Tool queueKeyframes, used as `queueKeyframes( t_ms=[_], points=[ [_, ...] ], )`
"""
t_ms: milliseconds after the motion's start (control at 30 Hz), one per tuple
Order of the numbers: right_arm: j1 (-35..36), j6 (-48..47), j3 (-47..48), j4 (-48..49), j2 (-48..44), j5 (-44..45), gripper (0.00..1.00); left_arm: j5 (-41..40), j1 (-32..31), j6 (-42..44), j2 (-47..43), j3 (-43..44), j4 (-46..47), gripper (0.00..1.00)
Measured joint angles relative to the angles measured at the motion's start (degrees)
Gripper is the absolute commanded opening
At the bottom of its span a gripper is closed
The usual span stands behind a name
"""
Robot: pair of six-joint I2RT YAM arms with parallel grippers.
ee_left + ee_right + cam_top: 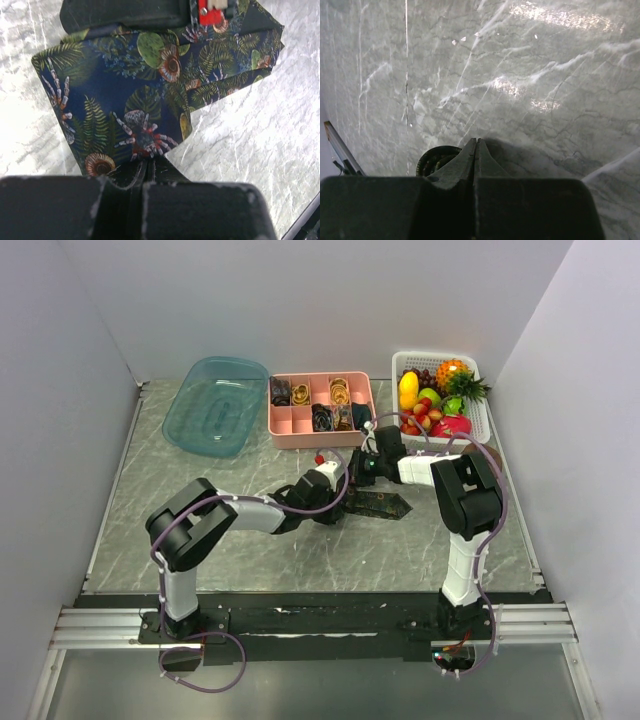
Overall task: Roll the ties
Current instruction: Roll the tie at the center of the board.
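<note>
Left wrist view: one fern-printed tie (150, 100) lies on the tabletop (260, 150). At its 6 o'clock edge the left end effector (146, 167) is clenched, tips on the fabric; a grip I cannot confirm. The right end effector (476, 146) is clenched, with one dark coil (436, 159) just beside it at 9 o'clock. Overhead, six rolled ties (321, 418) sit in one pink tray (275, 436) at 12 o'clock from the tie, one fruit basket (482, 425) at 1, one blue tub (215, 405) at 10.

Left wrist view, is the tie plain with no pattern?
No, the tie is dark blue, printed with ferns and spiders.
</note>
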Motion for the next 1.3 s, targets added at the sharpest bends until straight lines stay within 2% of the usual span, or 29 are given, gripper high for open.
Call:
queueKeyframes(
  t_ms=[533, 833, 1033, 1133, 1167, 1233, 1267, 1300],
  points=[
    [0.0, -2.3, 0.3, -3.1, -0.5, -0.3, 0.0, -0.6, 0.3, -0.2, 1.0, 1.1, 0.4, 0.01],
    [0.0, -2.7, 2.7, -7.4, -5.0, 11.1, 0.0, -1.5, 0.4, -0.2, -0.7, -1.7, 2.0, 0.01],
    [0.0, -2.8, 3.3, -7.2, -11.0, 14.7, 0.0, -1.5, 0.5, 0.1, -2.2, -3.4, 1.8, 0.04],
    [0.0, -2.8, 2.6, -7.1, -13.1, 14.7, 0.0, -1.5, 0.5, 0.2, -5.3, -6.7, 1.5, 0.26],
    [0.0, -2.8, 1.9, -7.0, -14.0, 14.6, 0.0, -1.5, 0.5, 0.3, -7.0, -8.0, 1.2, 0.44],
    [0.0, -3.0, 0.3, -7.1, -16.0, 14.4, 0.0, -1.6, 0.7, 0.5, -10.7, -10.1, 0.1, 0.61],
    [0.0, -3.2, -0.8, -7.2, -17.3, 14.2, 0.0, -1.6, 0.9, 0.4, -12.6, -10.6, -0.5, 0.73],
    [0.0, -3.4, -1.4, -7.5, -18.1, 14.2, 0.0, -1.4, 1.3, 0.4, -14.5, -10.9, -1.0, 0.79]
  ],
)
